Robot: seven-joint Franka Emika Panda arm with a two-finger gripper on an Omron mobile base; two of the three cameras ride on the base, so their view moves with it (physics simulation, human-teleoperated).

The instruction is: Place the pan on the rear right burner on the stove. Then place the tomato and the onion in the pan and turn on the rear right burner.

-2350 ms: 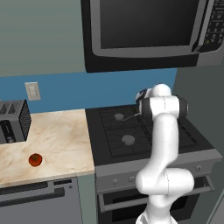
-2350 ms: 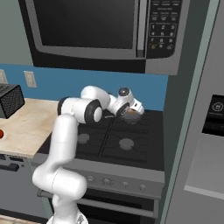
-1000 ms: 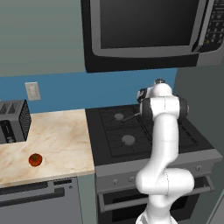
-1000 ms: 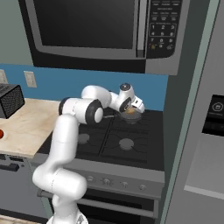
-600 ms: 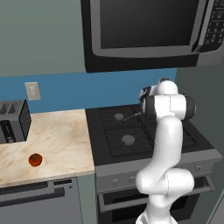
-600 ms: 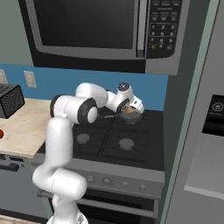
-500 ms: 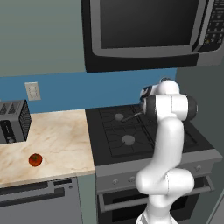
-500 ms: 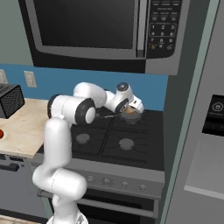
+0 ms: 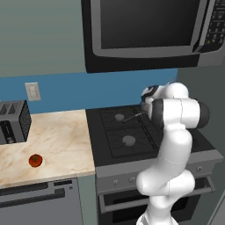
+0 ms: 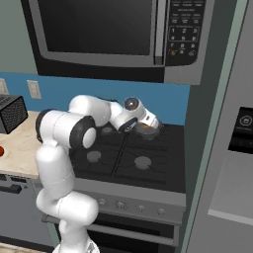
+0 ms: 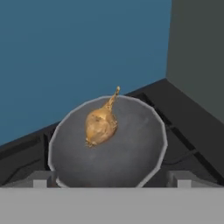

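**A:** Where do things stand on the stove [image 9: 132, 132]?

**B:** The pan [image 11: 109, 144] sits at the back right of the cooktop, apparently over the rear right burner [image 10: 148, 131], though the arm hides much of that corner in the base views. The onion [image 11: 101, 124] lies inside the pan, toward its far side, its pointed tip aimed at the blue wall. The tomato [image 9: 35, 160] is well apart from all this, alone on the marble desk [image 9: 52, 136] left of the stove, in front of the toaster [image 9: 13, 121].

**A:** And the gripper?

**B:** The gripper [image 10: 150, 123] hovers just above the pan with its fingers spread wide and nothing between them. The onion is free of it.

**A:** What could go wrong from here?

**B:** Several things, I'd judge. The gripper is close over the pan, so a low sideways swing could clip the rim or the long handle [image 9: 132, 117] and drag the pan off its burner. The onion is round and could roll if the pan is jolted. The tomato is glossy and round too; an off-centre pinch could squirt it along the desk toward the edge. Last, the stove has several alike knobs, so the wrong burner could be lit.
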